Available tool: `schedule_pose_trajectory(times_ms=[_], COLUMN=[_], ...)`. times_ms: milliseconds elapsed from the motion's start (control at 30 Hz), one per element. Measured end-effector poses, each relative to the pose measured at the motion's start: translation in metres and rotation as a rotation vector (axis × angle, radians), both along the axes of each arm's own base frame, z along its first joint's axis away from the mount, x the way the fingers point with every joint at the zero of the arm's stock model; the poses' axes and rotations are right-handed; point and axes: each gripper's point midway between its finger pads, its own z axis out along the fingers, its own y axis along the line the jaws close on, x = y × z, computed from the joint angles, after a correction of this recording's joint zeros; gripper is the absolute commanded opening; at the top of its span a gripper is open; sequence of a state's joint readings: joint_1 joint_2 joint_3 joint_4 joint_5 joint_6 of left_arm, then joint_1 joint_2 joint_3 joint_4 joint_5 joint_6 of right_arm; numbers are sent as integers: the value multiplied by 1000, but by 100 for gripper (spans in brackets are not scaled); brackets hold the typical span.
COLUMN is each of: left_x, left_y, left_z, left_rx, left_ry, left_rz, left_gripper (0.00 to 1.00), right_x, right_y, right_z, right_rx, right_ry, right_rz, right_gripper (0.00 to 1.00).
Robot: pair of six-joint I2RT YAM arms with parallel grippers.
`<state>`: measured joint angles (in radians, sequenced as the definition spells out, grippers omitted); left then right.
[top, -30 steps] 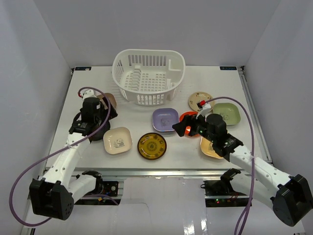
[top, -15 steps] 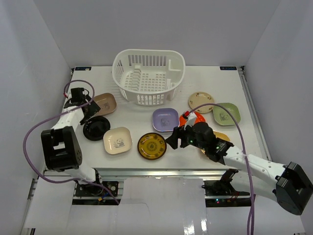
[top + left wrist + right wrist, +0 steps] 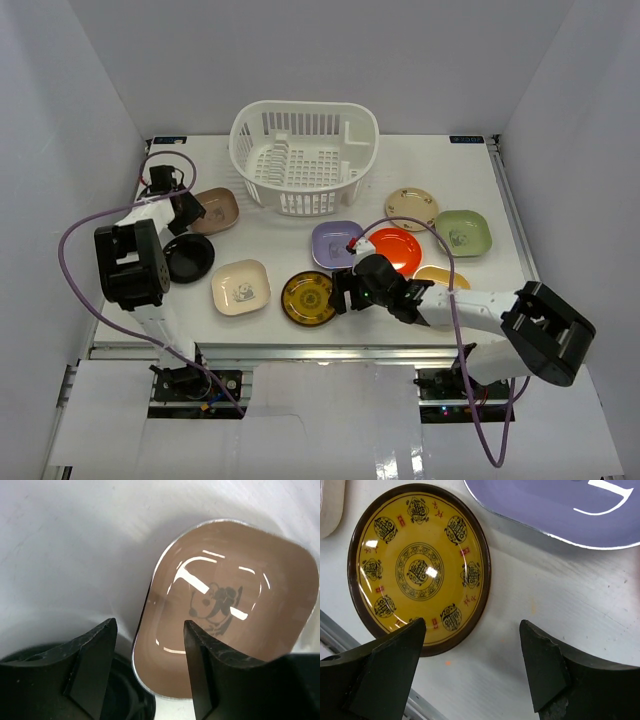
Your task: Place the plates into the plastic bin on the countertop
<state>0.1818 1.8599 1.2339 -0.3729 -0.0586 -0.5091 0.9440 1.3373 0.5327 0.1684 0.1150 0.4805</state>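
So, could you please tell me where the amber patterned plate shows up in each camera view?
Top external: the amber plate sits just below the middle of the picture, near the table's front edge.
Left wrist: not in it.
Right wrist: it fills the upper left.
Shared landmark: the purple plate, just behind and to the right of it from above, cut off at the right wrist view's top right.

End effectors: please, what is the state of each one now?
Left end effector: open, astride the rim of the brown plate, not gripping it.
Right end effector: open, empty, above the edge of the amber plate.
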Motion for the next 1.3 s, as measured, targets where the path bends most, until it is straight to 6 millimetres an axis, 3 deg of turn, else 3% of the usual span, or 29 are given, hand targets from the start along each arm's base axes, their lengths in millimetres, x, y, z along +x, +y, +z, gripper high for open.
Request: schedule_pose_trajectory(times_ms=[200, 300, 333, 400, 533, 700, 800, 867, 1067, 1167, 1300], left_x=[8, 12, 13, 18, 28, 5, -9, -18, -43, -38, 11], left_y=[2, 3, 3, -1, 2, 8, 12, 11, -9, -37, -114], left_z=[-17, -18, -18, -16, -4, 11, 46, 80, 216, 268, 321], left_rx=[-14, -20, -21, -50, -39, -5, 19, 24, -27, -62, -105], left_ry=[21, 15, 16, -5, -55, -68, -143, -235, -662, -794, -864], left_rz=[-10, -12, -16, -23, -15, 43, 94, 122, 120, 31, -183], left_gripper=[56, 32, 11, 0, 0, 0, 0, 0, 0, 0, 0], right_x=[6, 7, 8, 11, 13, 14, 13, 14, 6, 2, 4], right_y=[11, 15, 16, 20, 25, 24, 20, 20, -2, -8, -11], right_z=[-9, -13, -13, -14, -16, -20, -23, -18, 12, 40, 87], right_rx=[21, 40, 48, 68, 98, 122, 130, 163, 231, 281, 340], right_ry=[38, 58, 62, 68, 84, 103, 111, 109, 44, -7, -99], right_rz=[-39, -63, -74, -91, -119, -158, -186, -208, -227, -208, -182], right_gripper=[79, 73, 72, 67, 56, 29, 8, 8, 8, 8, 8])
